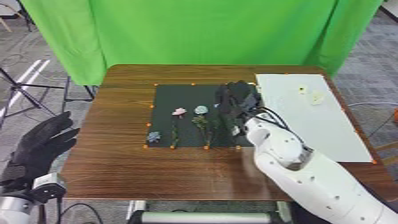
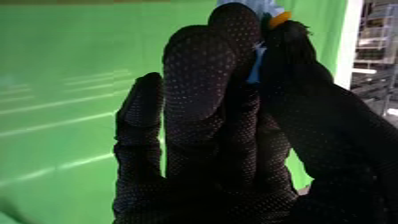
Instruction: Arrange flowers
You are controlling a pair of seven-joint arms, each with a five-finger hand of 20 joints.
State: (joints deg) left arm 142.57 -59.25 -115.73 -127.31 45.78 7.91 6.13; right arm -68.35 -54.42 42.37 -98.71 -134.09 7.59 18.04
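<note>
A bright green curtain hangs beyond the right hand, at the far side of a brown wooden table. A large white rectangular sheet lies on the table to the right of that hand. A dark rectangular mat lies beneath the hand and extends to its left; small orange markers line its edges.

The right hand is over the right part of the mat. In the right wrist view, the right hand is clamped, thumb against finger, on a pale blue-and-white item with an orange tip; its exact kind cannot be determined. The left hand, well apart from the right, is beyond the table's left edge, its fingers extended and somewhat apart.

Flowers, noted by size: a pale blue flower with a leafy green stem lies on the mat just left of the right hand, bloom at the far end. A pink flower with a thin green stem lies beside it, farther left of the hand. A small blue-grey flower rests at the mat's near left corner, farthest left of the hand. Two small pale yellow pieces lie on the sheet, right of the hand.
</note>
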